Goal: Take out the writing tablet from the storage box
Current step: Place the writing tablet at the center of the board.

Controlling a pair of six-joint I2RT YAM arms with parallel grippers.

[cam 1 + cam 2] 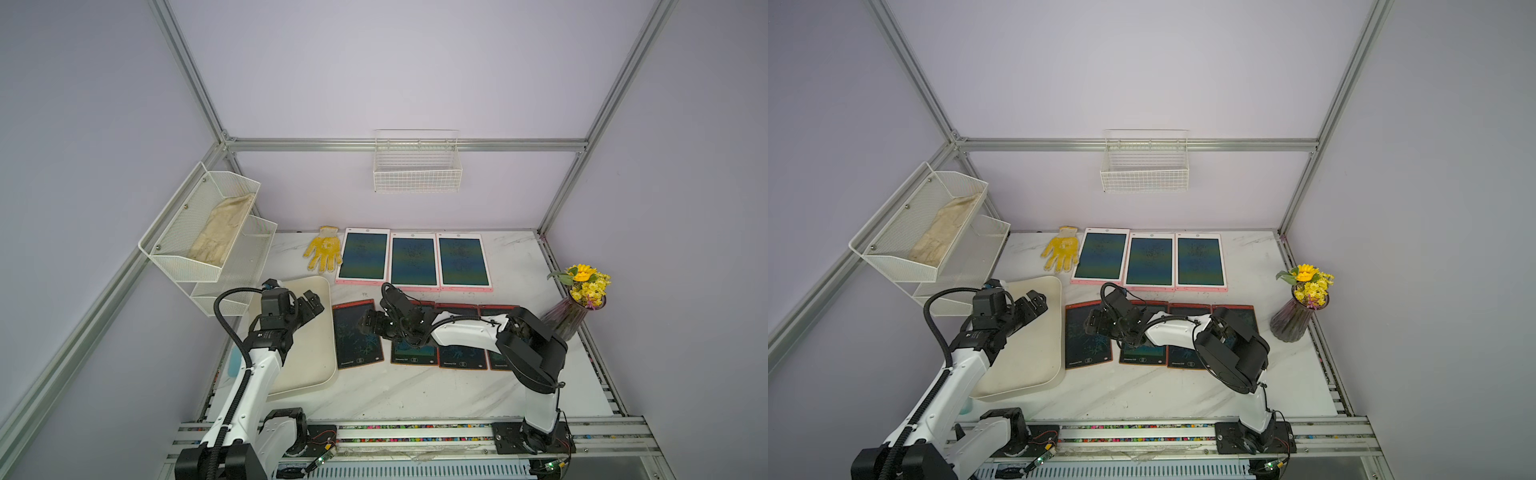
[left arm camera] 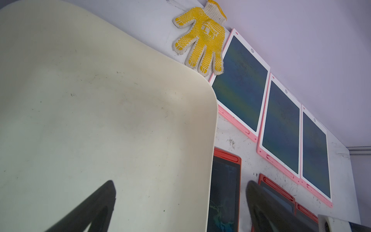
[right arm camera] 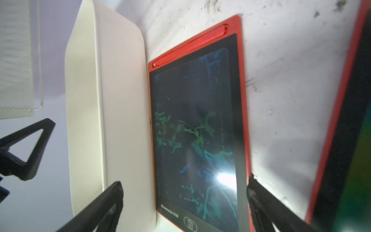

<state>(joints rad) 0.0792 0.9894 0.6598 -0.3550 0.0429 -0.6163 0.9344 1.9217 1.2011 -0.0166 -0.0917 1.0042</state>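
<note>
The cream-white storage box (image 1: 311, 357) (image 1: 1034, 357) stands at the table's left, and its inside (image 2: 100, 100) shows only a bare floor. A red-framed writing tablet (image 1: 353, 345) (image 1: 1086, 349) (image 3: 194, 130) lies flat on the table, right against the box's right wall (image 3: 120, 100). My right gripper (image 1: 366, 324) (image 3: 184, 182) hovers open over this tablet's near half. One fingertip (image 3: 251, 180) is at the tablet's outer edge and its partner is over the box wall. My left gripper (image 1: 305, 303) (image 2: 180, 183) hangs open above the box's far right corner, holding nothing.
Three more red tablets (image 1: 461, 353) lie in a row under my right arm. Behind them lie three pink-white tablets (image 1: 413, 259) and a yellow glove (image 1: 324, 249). A flower vase (image 1: 577, 303) stands at the right edge. A mesh shelf (image 1: 208, 232) and a wire basket (image 1: 417, 166) hang on the walls.
</note>
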